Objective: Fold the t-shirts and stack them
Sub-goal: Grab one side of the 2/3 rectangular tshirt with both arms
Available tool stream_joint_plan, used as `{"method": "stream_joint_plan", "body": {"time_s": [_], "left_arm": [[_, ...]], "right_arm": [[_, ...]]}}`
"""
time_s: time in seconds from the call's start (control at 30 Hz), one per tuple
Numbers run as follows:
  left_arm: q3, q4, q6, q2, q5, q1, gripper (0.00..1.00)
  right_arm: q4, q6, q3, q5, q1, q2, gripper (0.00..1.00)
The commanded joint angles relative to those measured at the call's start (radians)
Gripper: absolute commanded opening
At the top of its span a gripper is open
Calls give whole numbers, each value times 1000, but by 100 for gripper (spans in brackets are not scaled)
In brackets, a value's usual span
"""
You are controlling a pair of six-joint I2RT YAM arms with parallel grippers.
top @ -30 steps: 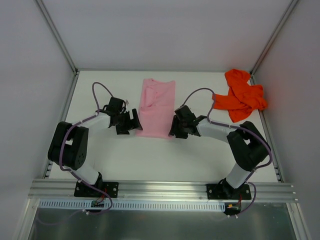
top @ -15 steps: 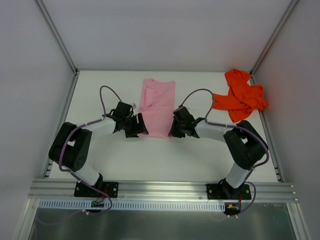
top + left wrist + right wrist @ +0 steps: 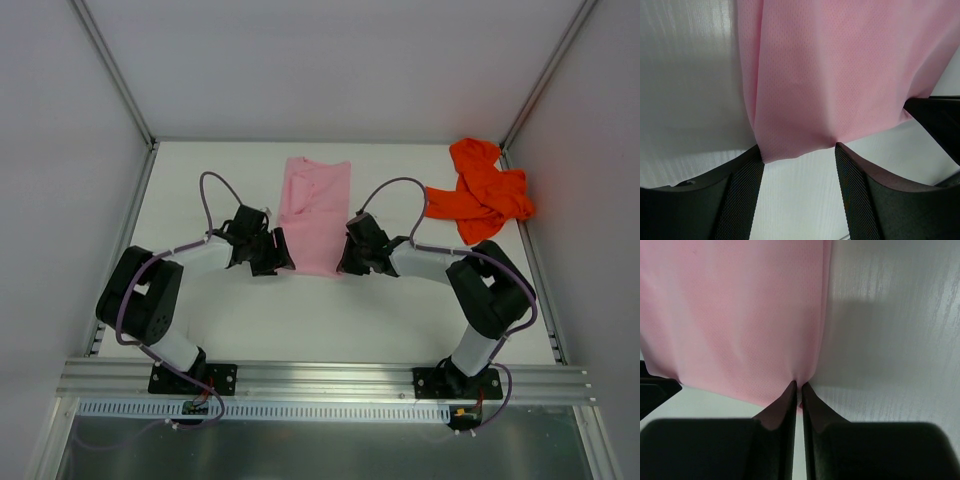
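Observation:
The pink t-shirt (image 3: pixel 314 213) lies folded into a long narrow strip in the middle of the table. My left gripper (image 3: pixel 277 262) is open at the strip's near left corner; in the left wrist view the pink cloth (image 3: pixel 840 75) has its corner between my two fingers (image 3: pixel 742 195). My right gripper (image 3: pixel 346 262) is shut on the near right corner; in the right wrist view the pink cloth (image 3: pixel 735 315) is pinched between the fingers (image 3: pixel 785 410). The orange-red t-shirt (image 3: pixel 482 191) lies crumpled at the back right.
White walls (image 3: pixel 60 150) enclose the table on the left, back and right. An aluminium rail (image 3: pixel 320 378) with both arm bases runs along the near edge. The right gripper's tip (image 3: pixel 940 120) shows in the left wrist view.
My left gripper has moved right, from beside the shirt to its near left corner. My right gripper has stayed at the near right corner.

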Motion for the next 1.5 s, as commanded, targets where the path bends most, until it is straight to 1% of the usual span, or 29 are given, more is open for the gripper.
{"method": "stream_joint_plan", "body": {"time_s": [0.0, 0.2, 0.3, 0.33, 0.5, 0.6, 0.63, 0.73, 0.77, 1.0, 1.03, 1.07, 1.1, 1.17, 1.2, 1.33, 1.47], "left_arm": [[-39, -99, 6, 4, -136, 8, 59], [-58, -70, -9, 9, -142, 35, 57], [-62, -55, -14, 15, -139, 46, 53], [-61, -50, -12, 19, -136, 51, 49], [-65, -33, -3, 27, -119, 80, 47], [-65, -23, 0, 35, -99, 81, 42], [-67, -17, -3, 41, -94, 81, 38], [-75, -6, 0, 53, -94, 83, 31], [-79, -3, 2, 53, -91, 83, 27], [-79, 3, 11, 61, -102, 95, 20], [-78, 3, 15, 59, -100, 100, 20], [-76, 3, 18, 59, -96, 103, 23], [-76, 5, 25, 59, -94, 103, 34], [-79, 5, 26, 53, -93, 103, 41], [-81, 6, 29, 50, -96, 103, 47], [-85, -3, 28, 52, -110, 103, 49], [-98, -4, 23, 47, -117, 104, 46]], "right_arm": [[-32, -28, -19, 40, 9, 11, 9], [-42, -29, -21, 45, 9, 0, 6], [-45, -29, -21, 47, 9, 0, 5], [-45, -28, -21, 47, 9, 1, 5], [-45, -26, -19, 45, 9, 7, 4], [-45, -25, -16, 44, 7, 10, 4], [-46, -26, -15, 45, 9, 10, 4], [-48, -26, -12, 47, 9, 10, 3], [-46, -28, -12, 47, 9, 10, 3], [-49, -28, -12, 45, 9, 12, 3], [-52, -26, -10, 47, 9, 12, 3], [-52, -26, -12, 45, 9, 12, 3], [-52, -28, -10, 45, 9, 12, 3], [-54, -29, -10, 47, 7, 14, 3], [-52, -29, -8, 47, 9, 14, 3], [-54, -31, -1, 45, 9, 17, 3], [-58, -34, 4, 45, 9, 20, 3]]}}
